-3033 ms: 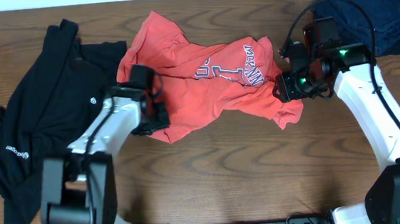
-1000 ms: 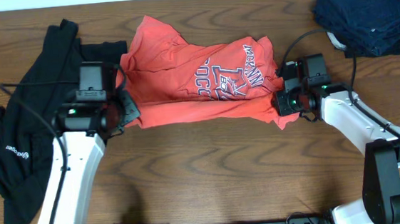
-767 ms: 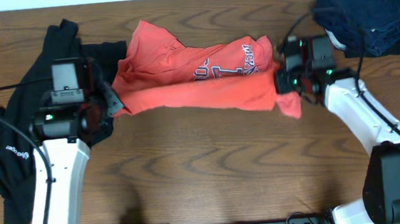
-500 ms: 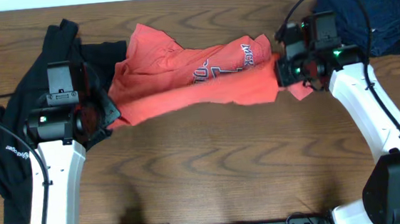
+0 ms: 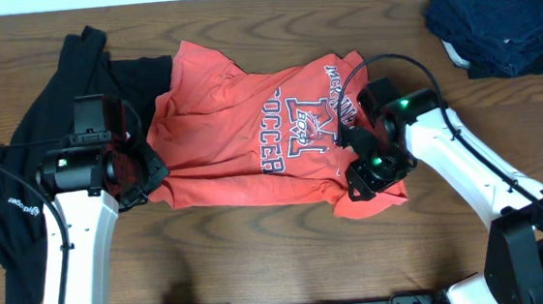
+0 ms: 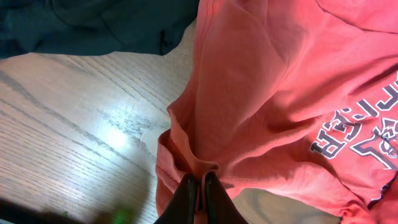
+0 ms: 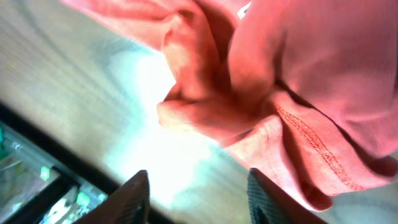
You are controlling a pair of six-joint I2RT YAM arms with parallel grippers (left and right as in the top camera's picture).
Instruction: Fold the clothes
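Observation:
The red-orange T-shirt (image 5: 261, 138) with printed lettering lies spread across the middle of the table. My left gripper (image 5: 145, 172) is shut on its lower left edge; in the left wrist view the closed fingers (image 6: 198, 194) pinch a fold of the T-shirt (image 6: 261, 106). My right gripper (image 5: 362, 172) is over the shirt's bunched lower right corner; in the right wrist view its jaws (image 7: 199, 186) stand wide apart and empty, the shirt's hem (image 7: 261, 118) just beyond them. The black top (image 5: 39, 161) with small white logos lies crumpled at the left, partly under my left arm.
A dark blue garment (image 5: 498, 13) is heaped at the table's back right corner. The wooden table (image 5: 280, 258) shows bare in front of the shirt. The black top's edge shows at the top of the left wrist view (image 6: 99, 25).
The T-shirt was stretched between both grippers and pulled toward the front, now lying flatter with the lettering showing. My right gripper moved down and left and has opened, letting go of the shirt.

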